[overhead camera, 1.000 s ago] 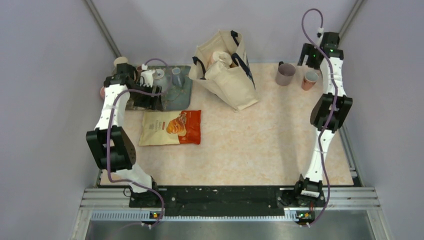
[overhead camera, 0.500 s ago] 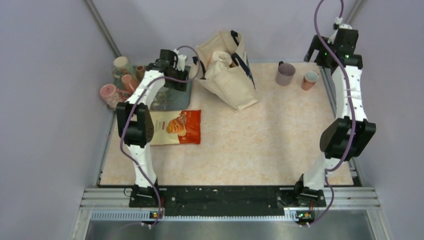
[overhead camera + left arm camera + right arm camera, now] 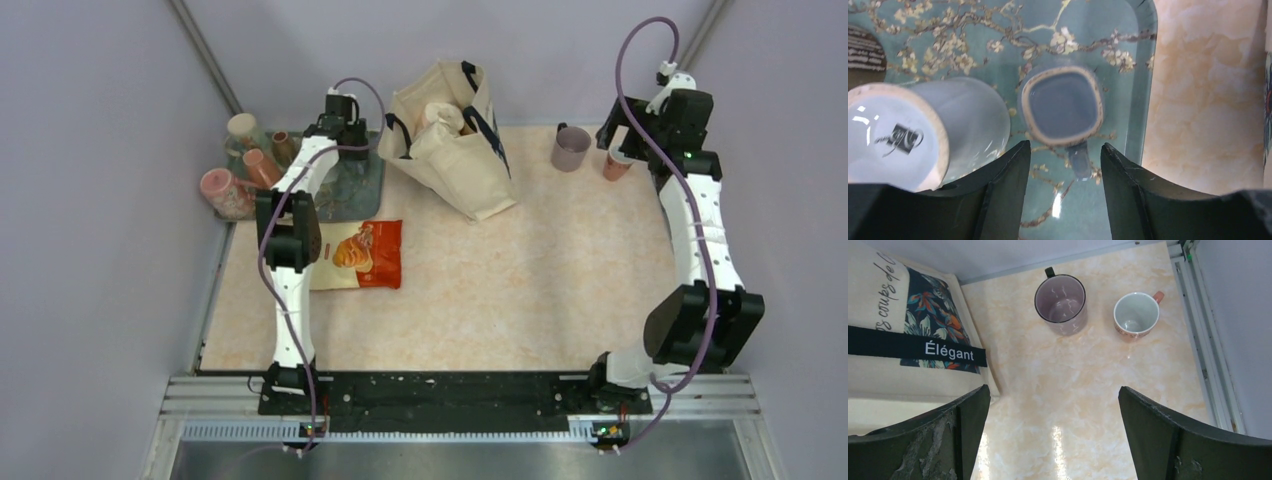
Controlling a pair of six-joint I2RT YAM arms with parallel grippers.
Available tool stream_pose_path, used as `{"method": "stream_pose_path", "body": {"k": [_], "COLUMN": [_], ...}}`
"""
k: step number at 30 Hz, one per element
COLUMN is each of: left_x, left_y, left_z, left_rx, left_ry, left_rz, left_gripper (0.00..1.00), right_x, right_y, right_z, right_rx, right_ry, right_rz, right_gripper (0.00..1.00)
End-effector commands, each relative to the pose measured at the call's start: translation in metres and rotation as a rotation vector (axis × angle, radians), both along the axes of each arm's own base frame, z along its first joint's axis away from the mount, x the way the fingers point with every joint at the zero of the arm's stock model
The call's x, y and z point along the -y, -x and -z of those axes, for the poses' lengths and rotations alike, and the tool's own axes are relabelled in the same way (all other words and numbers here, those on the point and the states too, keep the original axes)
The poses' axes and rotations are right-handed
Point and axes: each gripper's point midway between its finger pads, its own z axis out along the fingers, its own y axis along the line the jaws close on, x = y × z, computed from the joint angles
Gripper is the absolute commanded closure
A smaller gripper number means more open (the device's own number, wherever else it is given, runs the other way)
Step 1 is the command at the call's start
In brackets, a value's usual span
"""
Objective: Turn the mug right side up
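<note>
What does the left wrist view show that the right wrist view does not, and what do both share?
Left wrist only: a blossom-patterned tray holding a blue-grey mug, apparently base-up, and a white mug showing its stamped base. Right wrist only: an upright purple mug, an upright pink mug and a tote bag lettered Élégant. Both: the marbled tabletop, plus open jaws below, the left gripper and the right gripper respectively.
</note>
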Motion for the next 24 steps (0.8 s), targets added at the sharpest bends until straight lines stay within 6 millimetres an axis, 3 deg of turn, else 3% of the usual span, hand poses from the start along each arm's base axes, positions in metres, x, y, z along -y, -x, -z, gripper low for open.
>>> {"method": "stream_pose_path", "body": {"k": [1,6,9,11,13,17,20,22,24], "left_x": [0.006,0.000,-0.007,-0.012,-0.018,-0.025,-0.030,-0.026,-0.030], "left_y": [-0.022,-0.024,-0.026,-0.027,-0.027,-0.014,0.005,0.022,0.042], "left_z": [-0.006,0.007,0.013,0.013,0.011,0.003,-0.012,-0.033,-0.053], "left_rx": [0.055,0.034,0.021,0.018,0.018,-0.001,-0.009,0.005,0.018], "left_ry": [0.033,0.023,0.011,0.007,0.009,0.060,0.148,0.206,0.257], "left_rz": [-0.020,-0.040,-0.055,-0.059,-0.068,-0.049,-0.021,0.014,0.051], "left_gripper": [0.42,0.50,0.60,0.75,1.00,1.00,1.00,1.00,1.00], "right_x": [-0.003,-0.006,-0.009,-0.012,-0.014,-0.024,-0.054,-0.083,-0.127], "right_y": [0.004,0.008,0.011,0.013,0.017,0.027,0.034,0.039,0.048], "right_z": [-0.046,-0.051,-0.051,-0.051,-0.050,-0.050,-0.042,-0.036,-0.033], "right_rx": [0.152,0.167,0.167,0.169,0.167,0.170,0.151,0.137,0.126], "right_ry": [0.052,0.053,0.041,0.030,0.024,0.003,-0.058,-0.095,-0.117], "right_rz": [-0.027,-0.040,-0.050,-0.063,-0.065,-0.071,-0.131,-0.200,-0.310], "right_gripper": [0.01,0.01,0.01,0.01,0.01,0.01,0.01,0.01,0.01]}}
